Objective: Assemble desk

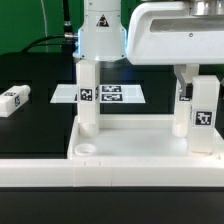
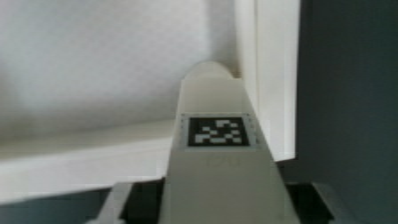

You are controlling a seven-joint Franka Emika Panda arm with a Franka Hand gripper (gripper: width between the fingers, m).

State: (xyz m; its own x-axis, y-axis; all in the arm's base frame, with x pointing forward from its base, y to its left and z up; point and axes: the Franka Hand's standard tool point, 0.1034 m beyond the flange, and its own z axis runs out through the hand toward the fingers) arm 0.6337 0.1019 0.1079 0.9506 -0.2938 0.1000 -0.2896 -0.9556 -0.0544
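Black table (image 1: 45,130) lies open toward the exterior view's left, where a loose leg (image 1: 14,100) rests well apart from the tabletop (image 1: 130,150). A standing leg (image 1: 88,95) occupies the tabletop's far left corner. The gripper (image 1: 193,92) clamps the held leg (image 1: 204,115) upright at the right rim. Whether its lower end meets a socket cannot be told. The marker board (image 1: 112,95) is partly hidden behind.

tabletop (image 1: 130,143) runs off the exterior view's right edge — arm (image 1: 170,35) cropped above | wrist view: gripper (image 2: 222,205) cut by edge, leg (image 2: 222,100) tag (image 2: 219,131) blurred
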